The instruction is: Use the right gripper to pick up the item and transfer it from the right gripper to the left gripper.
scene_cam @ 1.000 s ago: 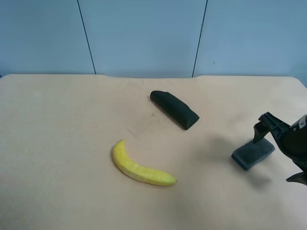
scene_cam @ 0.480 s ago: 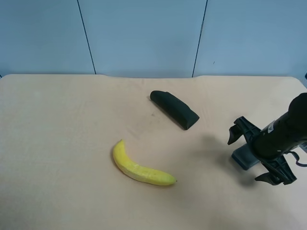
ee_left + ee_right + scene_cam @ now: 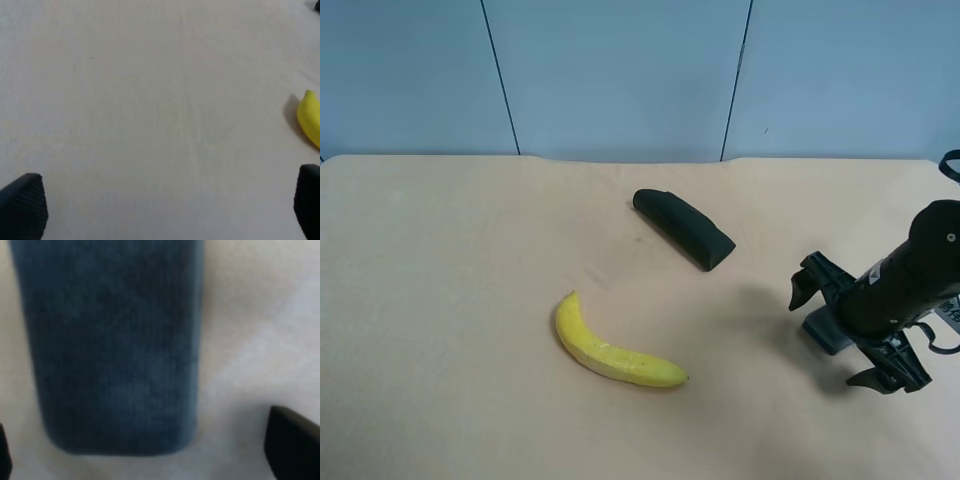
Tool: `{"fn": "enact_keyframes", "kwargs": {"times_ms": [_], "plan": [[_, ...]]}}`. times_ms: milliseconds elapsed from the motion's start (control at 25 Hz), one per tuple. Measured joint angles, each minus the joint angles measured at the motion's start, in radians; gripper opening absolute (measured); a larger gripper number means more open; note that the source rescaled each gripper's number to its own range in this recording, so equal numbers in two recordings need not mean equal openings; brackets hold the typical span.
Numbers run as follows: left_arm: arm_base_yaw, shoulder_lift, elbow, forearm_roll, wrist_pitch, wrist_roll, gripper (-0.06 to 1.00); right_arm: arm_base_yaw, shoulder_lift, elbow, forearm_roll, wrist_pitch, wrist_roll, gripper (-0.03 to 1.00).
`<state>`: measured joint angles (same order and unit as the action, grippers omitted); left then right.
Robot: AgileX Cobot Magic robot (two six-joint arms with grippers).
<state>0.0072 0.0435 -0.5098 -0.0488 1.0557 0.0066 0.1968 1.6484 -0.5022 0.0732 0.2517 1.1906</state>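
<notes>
The eraser [image 3: 823, 331], a small dark grey block, lies on the table at the exterior high view's right, mostly hidden under the arm there. Its grey top fills much of the right wrist view [image 3: 115, 340], which shows this arm is the right one. My right gripper [image 3: 842, 332] is open, low over the eraser, with one black finger [image 3: 808, 282] on each side of it and apart from it. The fingertips [image 3: 292, 440] show only at the corners of the right wrist view. My left gripper [image 3: 165, 212] is open and empty over bare table, and is out of the exterior high view.
A yellow banana [image 3: 612, 351] lies mid-table; its tip shows in the left wrist view [image 3: 310, 117]. A longer black wedge-shaped case [image 3: 685, 228] lies behind it. The beige table [image 3: 450, 300] ends at a blue wall at the back.
My right arm has swung in from the right edge and come down over the eraser, so its open fingers now straddle it. The eraser, banana and case have not moved.
</notes>
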Motion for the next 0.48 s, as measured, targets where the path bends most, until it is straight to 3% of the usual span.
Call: {"fn": "enact_keyframes", "kwargs": {"times_ms": [480], "plan": [[0.0,0.0,0.0,0.0,0.0,0.0,1.0,0.003,0.022,-0.002,-0.025,-0.001,0.009,1.0]]}}
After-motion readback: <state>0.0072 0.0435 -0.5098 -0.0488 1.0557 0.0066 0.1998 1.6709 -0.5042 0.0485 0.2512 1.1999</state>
